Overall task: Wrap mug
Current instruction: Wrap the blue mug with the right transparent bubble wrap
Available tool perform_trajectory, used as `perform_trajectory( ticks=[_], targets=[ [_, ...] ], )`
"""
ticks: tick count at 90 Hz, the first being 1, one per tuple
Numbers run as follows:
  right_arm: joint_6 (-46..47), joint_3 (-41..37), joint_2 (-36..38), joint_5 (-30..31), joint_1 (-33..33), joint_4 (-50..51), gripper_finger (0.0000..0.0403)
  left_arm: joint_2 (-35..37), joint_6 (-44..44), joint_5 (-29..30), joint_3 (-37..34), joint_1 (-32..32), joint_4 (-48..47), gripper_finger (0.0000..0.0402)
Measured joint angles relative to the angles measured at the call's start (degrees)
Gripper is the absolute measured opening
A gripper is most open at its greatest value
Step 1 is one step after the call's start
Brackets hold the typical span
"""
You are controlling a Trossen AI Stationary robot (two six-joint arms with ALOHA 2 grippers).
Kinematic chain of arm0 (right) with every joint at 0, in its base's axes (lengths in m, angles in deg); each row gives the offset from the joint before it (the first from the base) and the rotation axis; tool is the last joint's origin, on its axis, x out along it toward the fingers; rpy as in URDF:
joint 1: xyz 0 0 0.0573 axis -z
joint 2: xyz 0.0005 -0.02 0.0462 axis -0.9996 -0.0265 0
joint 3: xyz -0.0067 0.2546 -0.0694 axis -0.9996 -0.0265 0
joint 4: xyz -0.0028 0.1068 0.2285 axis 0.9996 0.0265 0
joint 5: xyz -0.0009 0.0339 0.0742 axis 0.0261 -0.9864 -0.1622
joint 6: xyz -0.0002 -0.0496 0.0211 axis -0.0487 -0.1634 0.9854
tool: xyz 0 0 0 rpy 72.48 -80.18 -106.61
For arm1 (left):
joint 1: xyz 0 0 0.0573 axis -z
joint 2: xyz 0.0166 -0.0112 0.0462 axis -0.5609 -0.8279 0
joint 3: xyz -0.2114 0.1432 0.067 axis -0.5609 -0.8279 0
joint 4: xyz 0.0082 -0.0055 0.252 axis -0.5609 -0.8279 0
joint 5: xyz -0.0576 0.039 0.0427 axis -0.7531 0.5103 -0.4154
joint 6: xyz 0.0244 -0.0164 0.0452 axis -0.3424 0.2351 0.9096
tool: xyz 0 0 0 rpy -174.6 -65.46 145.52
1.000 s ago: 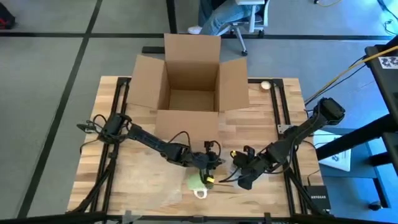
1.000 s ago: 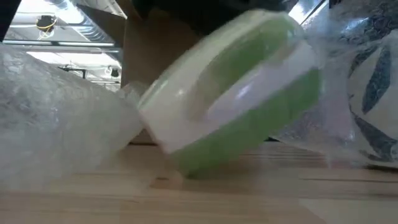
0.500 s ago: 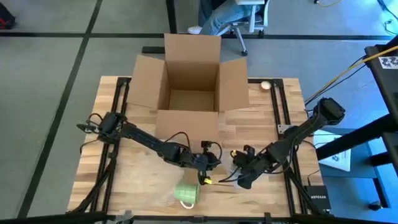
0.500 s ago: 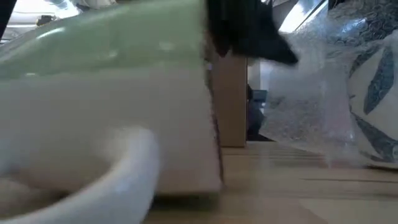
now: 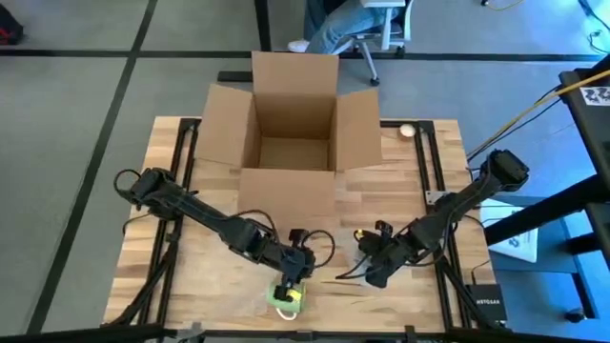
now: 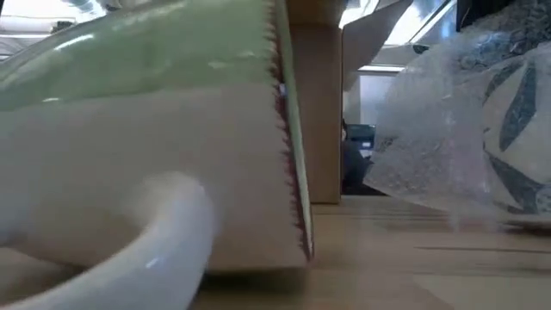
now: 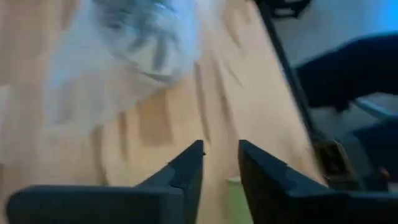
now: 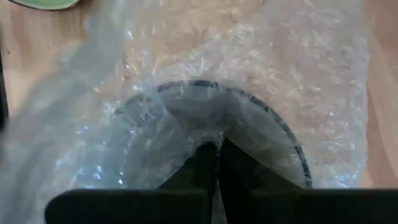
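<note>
The green mug [image 5: 278, 304] with its cream handle [image 6: 129, 267] sits near the table's front edge and fills the left of the low view [image 6: 129, 103]. My left gripper [image 5: 287, 289] is right over it, its fingers [image 7: 221, 158] a narrow gap apart with a strip of green in it. To the right, my right gripper [image 5: 372, 274] is shut on clear bubble wrap [image 8: 261, 68] that covers a round object with a dark leaf pattern [image 6: 516, 172]. My left gripper has a thin green part of the mug [image 7: 239, 200] between its two fingers; which part it is, the gripper itself hides. The fingers come slanting down and point toward the table's right side. The mug's lower side rests on the table [image 6: 258, 269], handle toward the near edge. My right gripper pinches the bubble wrap [image 8: 214, 134] between its shut fingers, where it lies over the round patterned object. How many layers it has does not show. The wrap and the object sit on the table.
An open brown cardboard box [image 5: 291, 133] stands at the table's far middle, its near flap reaching toward the arms. A small pale round thing [image 5: 407, 131] lies at the far right. A person sits on a chair [image 5: 334, 24] beyond the table. Bare wood lies at the left.
My left gripper has gone toward the near edge and a little to the left, ending over the mug. The mug has slid the same way along the table and now lies on its side, closer to the low camera. My right gripper has kept still.
</note>
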Motion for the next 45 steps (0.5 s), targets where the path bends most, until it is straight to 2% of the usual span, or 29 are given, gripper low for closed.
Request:
perform_trajectory(
  ticks=[19,33,45],
  targets=[
    [-1.0,0.0,0.0,-0.2,0.0,0.0,0.0000,-4.3,5.5,-2.0,5.0,2.4,-3.0,0.0157],
    [-0.9,0.0,0.0,-0.3,0.0,0.0,0.0000,-8.2,12.5,-2.3,11.6,3.3,-9.9,0.0166],
    [-0.9,0.0,0.0,-0.4,0.0,0.0,0.0000,-11.2,17.5,-2.9,16.6,3.8,-10.3,0.0166]
  ],
)
